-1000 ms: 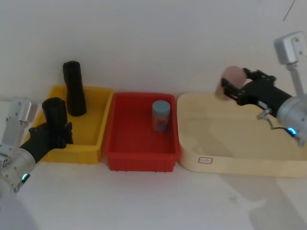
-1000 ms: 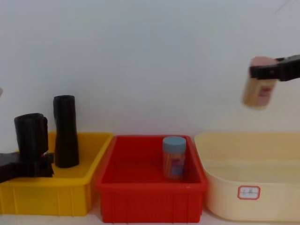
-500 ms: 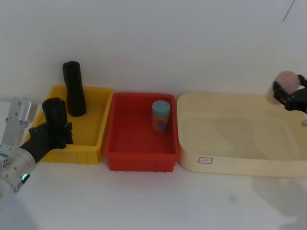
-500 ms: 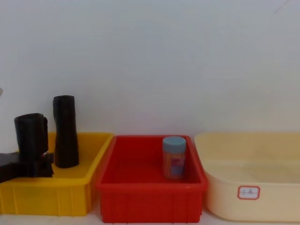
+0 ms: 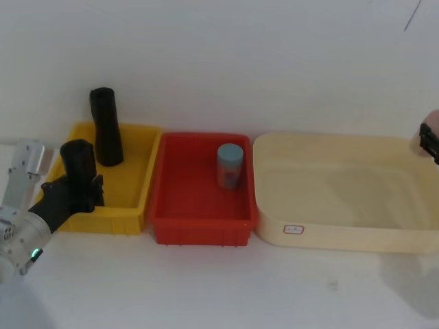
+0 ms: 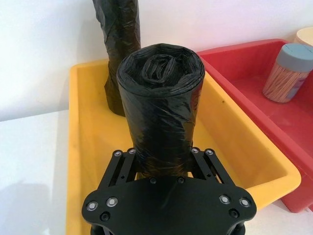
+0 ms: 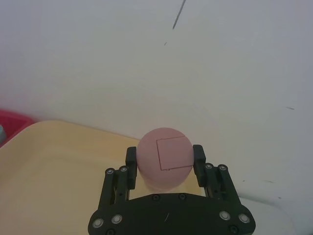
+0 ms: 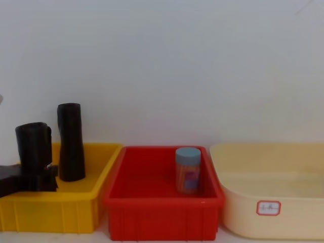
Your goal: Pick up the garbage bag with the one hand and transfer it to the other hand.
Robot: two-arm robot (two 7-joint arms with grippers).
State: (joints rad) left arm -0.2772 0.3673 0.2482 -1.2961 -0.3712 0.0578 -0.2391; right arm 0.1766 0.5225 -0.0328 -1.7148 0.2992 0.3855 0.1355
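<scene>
The garbage bag [image 5: 79,163], a thick black wrinkled roll, stands upright at the near left corner of the yellow bin [image 5: 110,222]. My left gripper [image 5: 74,193] is shut on its lower part; the wrist view shows both fingers pressed against the garbage bag [image 6: 161,98] inside the left gripper [image 6: 161,157]. From the chest, the garbage bag [image 8: 33,147] rises above the left gripper [image 8: 29,180], and the bin wall hides its base. My right gripper [image 5: 431,140] sits at the far right edge, where the right gripper [image 7: 164,154] is shut on a pink-lidded jar [image 7: 162,171].
A slimmer black roll [image 5: 105,127] stands at the back of the yellow bin. The red bin [image 5: 199,232] in the middle holds a blue-lidded jar [image 5: 230,165]. A wide cream tub [image 5: 343,236] lies to the right. A white wall runs behind.
My right gripper has swung right with the pink-lidded jar, from above the cream tub's back left corner to the view's edge. The left gripper and garbage bag have not moved.
</scene>
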